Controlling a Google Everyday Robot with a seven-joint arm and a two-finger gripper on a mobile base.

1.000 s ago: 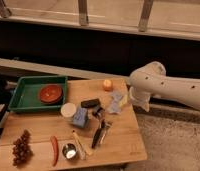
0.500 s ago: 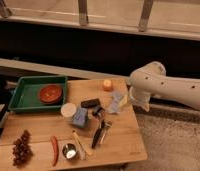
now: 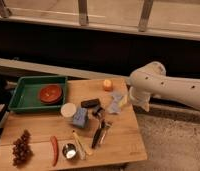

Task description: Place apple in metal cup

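Observation:
The apple (image 3: 107, 84), small and orange, sits on the wooden table (image 3: 38, 125) near its far edge. The metal cup (image 3: 69, 150), short and shiny, stands near the front edge, left of centre. My white arm reaches in from the right and bends down beside the table's right edge. The gripper (image 3: 141, 104) is at the arm's lower end, to the right of the apple and well away from the cup. Nothing shows in it.
A green tray (image 3: 28, 85) at the back left holds a red-brown bowl (image 3: 51, 93). A white cup (image 3: 68, 109), blue block (image 3: 79, 118), dark bar (image 3: 90, 103), pale packet (image 3: 115, 102) and dark utensil (image 3: 99, 133) crowd the middle. A chili (image 3: 54, 150) and grapes (image 3: 22, 147) lie front left.

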